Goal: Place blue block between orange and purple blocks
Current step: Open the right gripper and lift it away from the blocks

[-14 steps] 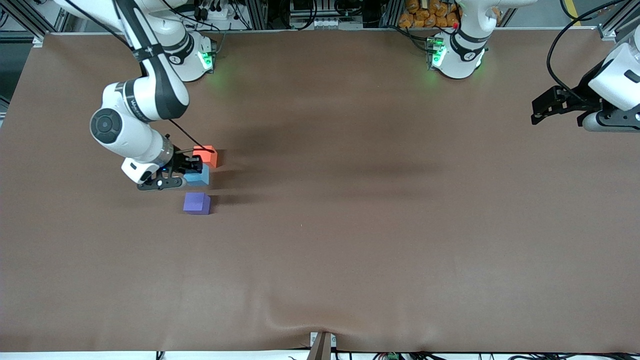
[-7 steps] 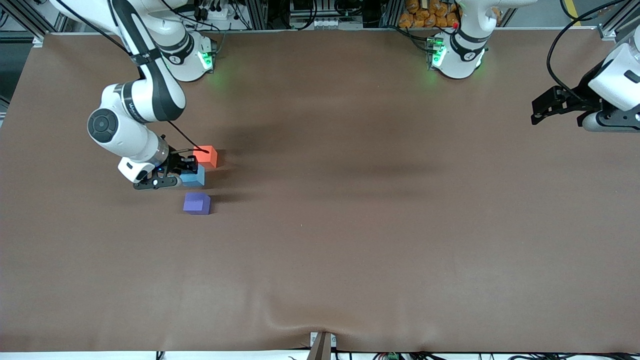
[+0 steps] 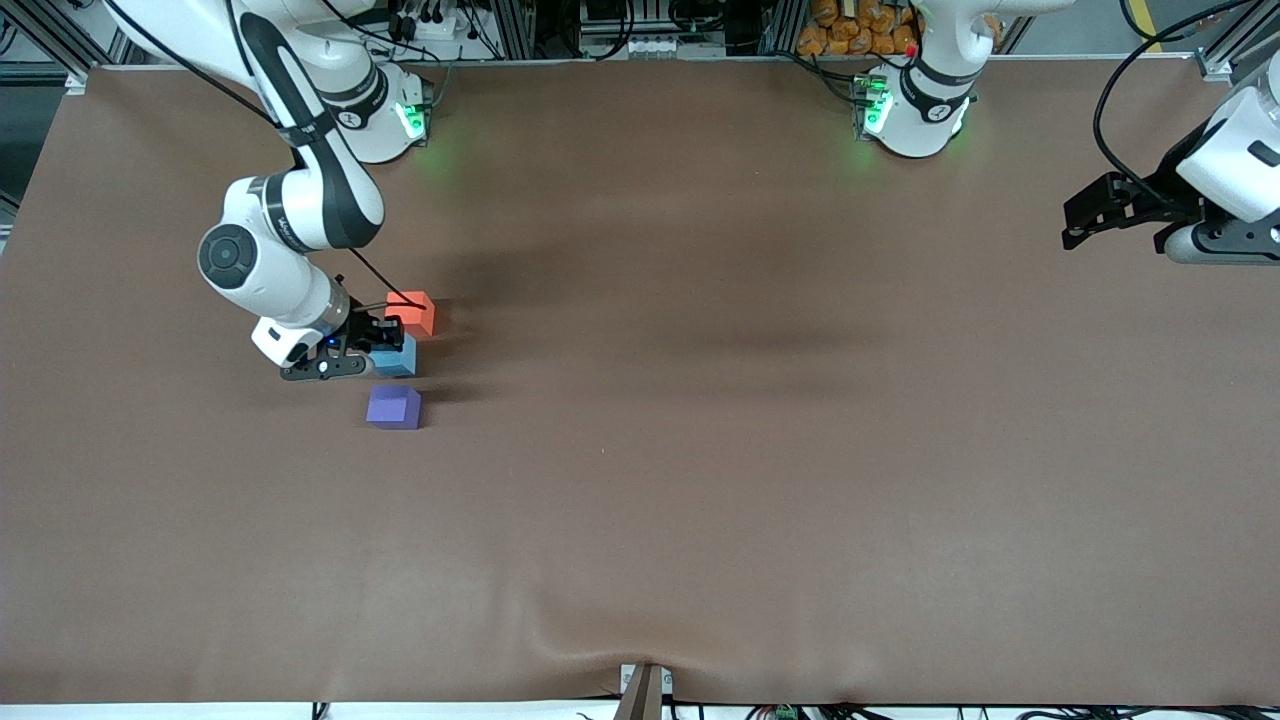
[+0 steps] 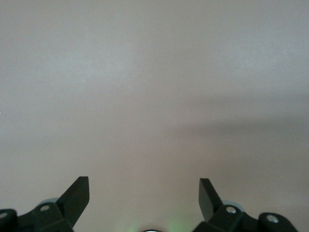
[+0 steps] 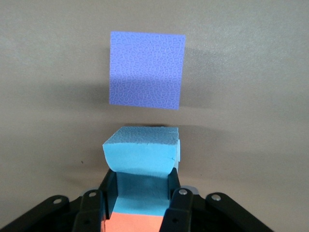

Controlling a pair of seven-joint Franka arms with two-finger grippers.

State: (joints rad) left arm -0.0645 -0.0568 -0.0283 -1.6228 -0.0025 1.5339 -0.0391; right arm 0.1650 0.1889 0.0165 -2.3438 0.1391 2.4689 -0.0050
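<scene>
My right gripper (image 3: pixel 385 345) is shut on the blue block (image 3: pixel 398 358), a light sky-blue cube squeezed between its fingers (image 5: pixel 141 186). It sits low between the other two cubes; whether it touches the table I cannot tell. The orange block (image 3: pixel 413 311) is just beside it, farther from the front camera, and shows in the right wrist view under the jaws (image 5: pixel 133 224). The purple block (image 3: pixel 393 407) lies on the table nearer the front camera, a small gap away (image 5: pixel 147 69). My left gripper (image 3: pixel 1075 225) waits open at the left arm's end of the table, its fingertips (image 4: pixel 77 193) over bare surface.
The brown table cover (image 3: pixel 700 450) stretches bare around the three cubes. A ripple in the cover sits at the front edge (image 3: pixel 640 650). The two arm bases (image 3: pixel 915 110) stand along the edge farthest from the front camera.
The right arm shifted slightly toward the right arm's end and then back, carrying the blue block with it between the orange and purple blocks. The left arm has not moved.
</scene>
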